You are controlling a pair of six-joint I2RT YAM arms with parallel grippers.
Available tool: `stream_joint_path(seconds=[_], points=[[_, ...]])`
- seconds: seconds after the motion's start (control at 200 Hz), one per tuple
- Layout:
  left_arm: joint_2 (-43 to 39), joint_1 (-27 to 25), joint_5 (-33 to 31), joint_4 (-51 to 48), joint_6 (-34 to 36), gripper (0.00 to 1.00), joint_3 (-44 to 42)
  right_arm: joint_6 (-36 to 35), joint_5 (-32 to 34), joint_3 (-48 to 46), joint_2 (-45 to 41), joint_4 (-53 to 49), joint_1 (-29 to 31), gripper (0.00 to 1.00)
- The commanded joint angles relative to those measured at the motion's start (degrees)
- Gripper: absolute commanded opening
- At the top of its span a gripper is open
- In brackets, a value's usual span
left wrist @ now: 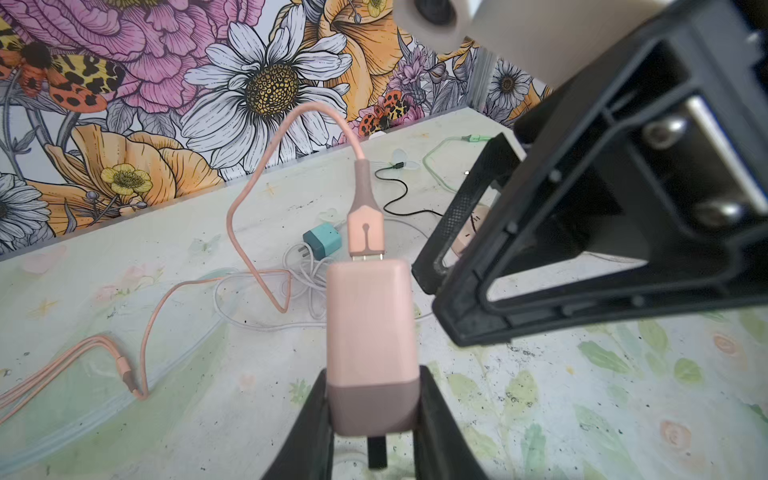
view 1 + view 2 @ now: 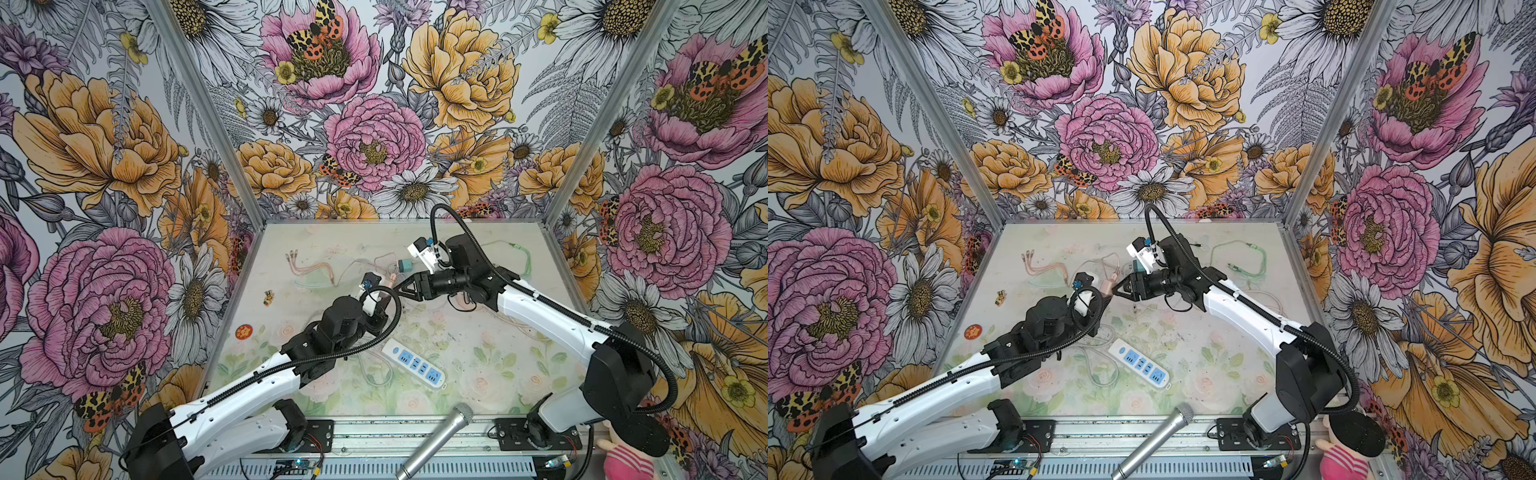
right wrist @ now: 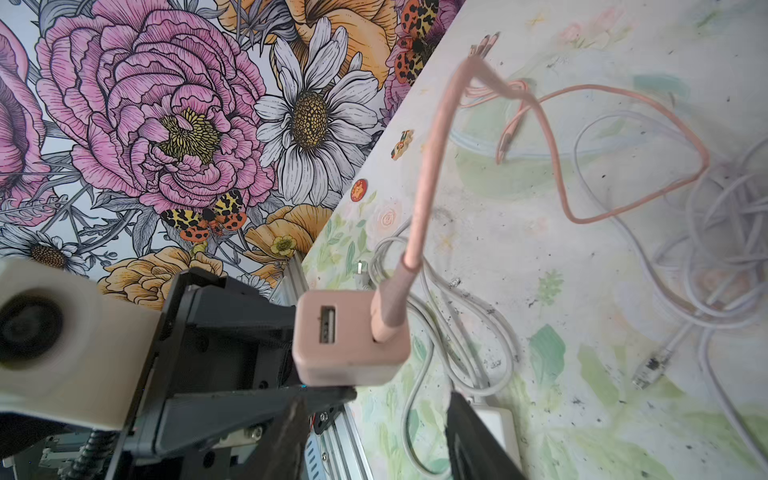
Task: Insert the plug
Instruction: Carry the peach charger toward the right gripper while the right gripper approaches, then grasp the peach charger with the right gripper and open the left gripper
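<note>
Grips the pink charger (image 1: 370, 316) in the left gripper (image 1: 374, 401), fingers (image 1: 316, 415) pressed on either side of its darker base. Holds it lifted off the table (image 2: 498, 374), on the far side of the power strip (image 2: 413, 362) and well apart from it, as seen in both top views.

Carries a pink cable (image 1: 249, 232), plugged by its connector (image 1: 365, 232) into the end of the charger that points away from the power strip. Arches up from there, then drops to the table farther from the strip. Shows, in the right wrist view, a second port (image 3: 327, 324) open beside the plugged one.

Has the right gripper (image 3: 376, 397) spread, with nothing between its jaws. Reaches in beyond the power strip and stops just beside the charger, with a narrow gap between the two visible in the left wrist view.

As for the power strip: lies flat on the table, blue socket faces upward.

Near the power strip: loops of white cable (image 3: 457, 328) on the table.

Farther still from the power strip than the held charger: a teal charger (image 1: 322, 243) on the table, prongs showing, next to more white cable.
</note>
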Motion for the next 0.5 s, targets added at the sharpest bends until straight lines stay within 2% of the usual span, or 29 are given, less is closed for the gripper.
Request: stream_joint_path(seconds=[0.0,0.455,0.495], points=[[1.0,-0.3,1.7,2.2,0.8,0.17,2.1,-0.2,-1.3,2.5,1.0,2.7,0.6,0.54],[3.0,-1.3,2.5,3.2,0.9,0.17,3.0,0.8,-1.3,2.9,4.8,4.0,1.5,0.54],[3.1,-1.3,4.7,3.2,1.0,0.17,3.1,0.8,-1.2,2.9,5.1,4.1,1.5,0.54]])
